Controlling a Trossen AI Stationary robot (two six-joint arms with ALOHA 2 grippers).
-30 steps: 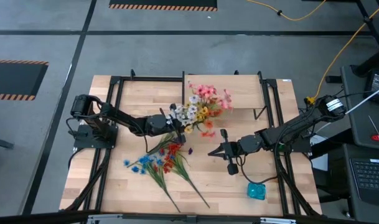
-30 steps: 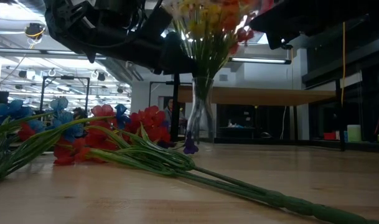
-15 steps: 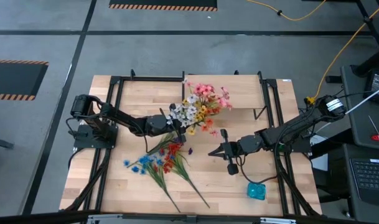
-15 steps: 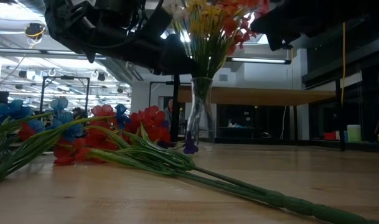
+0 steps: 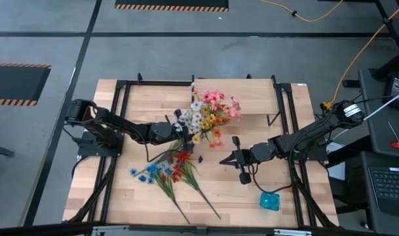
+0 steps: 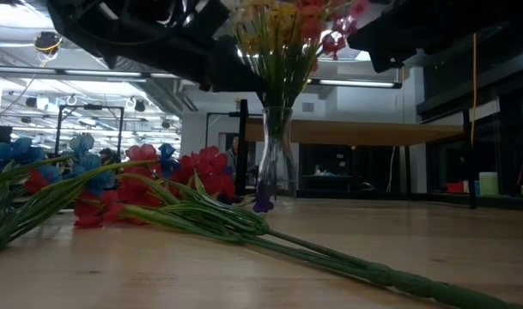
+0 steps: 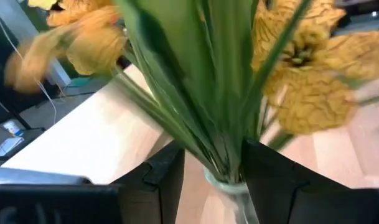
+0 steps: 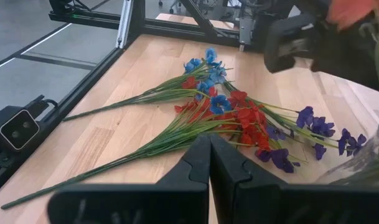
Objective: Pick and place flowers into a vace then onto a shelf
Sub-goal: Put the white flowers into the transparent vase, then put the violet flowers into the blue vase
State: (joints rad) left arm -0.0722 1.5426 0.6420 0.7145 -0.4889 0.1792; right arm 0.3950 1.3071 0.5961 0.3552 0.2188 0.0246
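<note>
The left gripper (image 7: 213,171) has its two dark fingers (image 7: 167,177) spread apart on either side of the glass vase (image 7: 229,196), with bare gaps showing, so it grips nothing. Green stems rise from the vase mouth straight between them, yellow blooms (image 7: 301,81) crowding close above.

Seen from overhead, that gripper (image 5: 179,131) sits at about nine o'clock from the bouquet (image 5: 209,118), near the table's middle. The right gripper (image 5: 224,159), at about four o'clock from the vase, has its fingers (image 8: 198,165) pressed together on nothing.

More flowers (image 5: 170,169) lie loose on the tabletop (image 5: 251,203) toward seven o'clock. The shelf (image 5: 258,92) stands at one o'clock, bare of the vase.

The risk: the tall, top-heavy vase (image 6: 274,163) could tip if a finger snags a stem or nudges the glass while pulling away.
</note>
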